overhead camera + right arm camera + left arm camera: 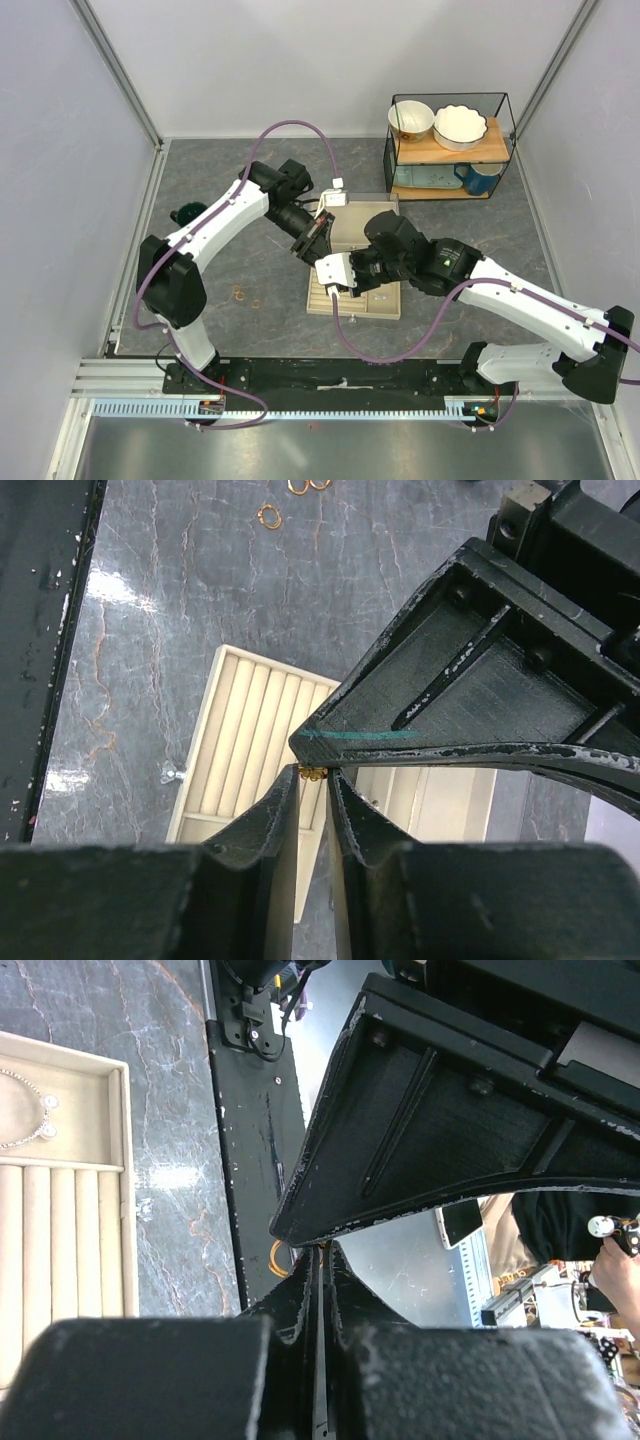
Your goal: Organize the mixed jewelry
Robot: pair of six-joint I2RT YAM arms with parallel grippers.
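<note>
Above the beige slotted tray (378, 306), my two grippers meet tip to tip. The left gripper (322, 1251) is shut, and a small gold ring (277, 1259) sticks out sideways from its tips. In the right wrist view that gold ring (313, 772) sits between the tips of the right gripper (313, 777), whose narrow jaws touch it on both sides. Loose gold rings (240, 293) lie on the table left of the tray, also seen as gold rings (268, 516). A silvery chain (30, 1132) rests in a tray compartment (124, 1110).
A small silver piece (172, 773) lies on the table beside the tray (240, 742). A wire shelf (450, 150) with bowls and a blue mug stands at the back right. A dark green object (185, 213) sits at the far left. The black base rail (330, 375) runs along the near edge.
</note>
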